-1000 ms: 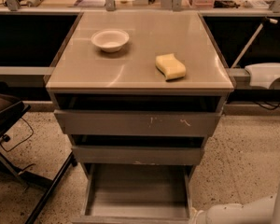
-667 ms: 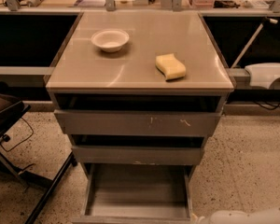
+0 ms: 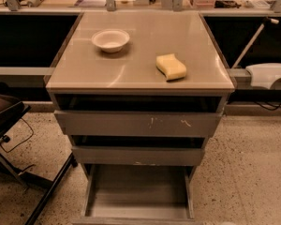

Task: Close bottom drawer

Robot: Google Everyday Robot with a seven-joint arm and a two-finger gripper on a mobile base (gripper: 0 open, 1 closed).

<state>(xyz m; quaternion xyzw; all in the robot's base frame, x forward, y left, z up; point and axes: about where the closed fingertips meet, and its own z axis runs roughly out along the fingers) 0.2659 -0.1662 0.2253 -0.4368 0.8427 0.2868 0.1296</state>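
Note:
The bottom drawer [image 3: 138, 191] is the narrowest of the cabinet's three grey drawers. It stands pulled far out toward me at the bottom of the view, and its flat grey floor is bare. Its low front lies at the frame's lower edge. Above it are the mid-width drawer [image 3: 138, 155] and the widest drawer [image 3: 138, 123] with white scratches, both slightly open. The gripper is not in view.
A white bowl [image 3: 110, 40] and a yellow sponge [image 3: 171, 66] sit on the cabinet top [image 3: 140, 46]. A dark chair with metal legs [image 3: 9, 125] stands at the left. A white object [image 3: 270, 74] rests on a ledge at the right. Speckled floor surrounds the cabinet.
The white arm at the bottom right corner has dropped out of view. The drawers, bowl and sponge have not moved.

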